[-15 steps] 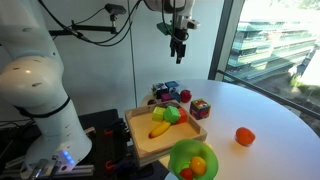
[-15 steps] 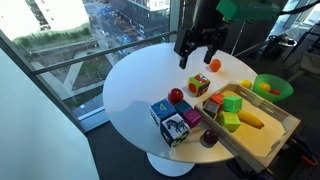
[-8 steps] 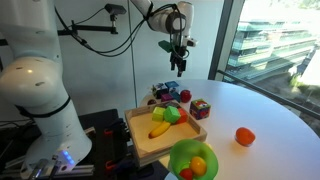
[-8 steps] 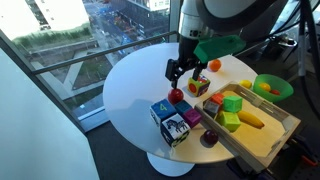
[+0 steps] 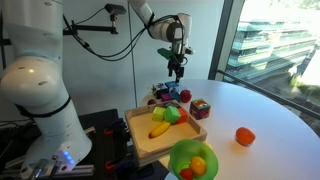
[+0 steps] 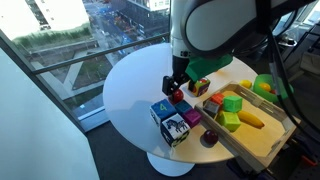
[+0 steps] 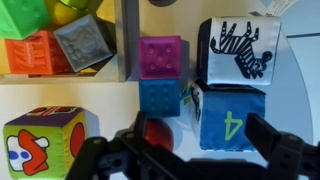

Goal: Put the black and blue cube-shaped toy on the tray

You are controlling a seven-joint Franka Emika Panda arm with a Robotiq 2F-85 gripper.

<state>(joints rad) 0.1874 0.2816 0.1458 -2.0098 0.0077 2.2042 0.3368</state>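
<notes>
The black and blue cube-shaped toy (image 7: 232, 120) shows a blue face with a yellow-green "4" and is next to a cube with a zebra face. It stands on the white table beside the light wooden tray (image 7: 125, 40) and appears in both exterior views (image 6: 170, 122) (image 5: 165, 91). My gripper (image 7: 200, 152) is open and empty, hovering just above the cube, with its dark fingers on either side of the blue face. It also shows in both exterior views (image 6: 173, 88) (image 5: 176, 70). The tray (image 6: 262, 146) (image 5: 150, 148) holds several toy blocks and a banana.
A red ball (image 7: 158, 130), a blue block (image 7: 160, 97) and a magenta block (image 7: 160, 55) sit close beside the cube. A red multicoloured cube (image 6: 199, 86) lies nearby. A green bowl (image 5: 183, 152) with fruit and an orange (image 5: 244, 136) are on the table.
My gripper has come down from high above the table and moved closer to the black and blue cube. The objects have not moved.
</notes>
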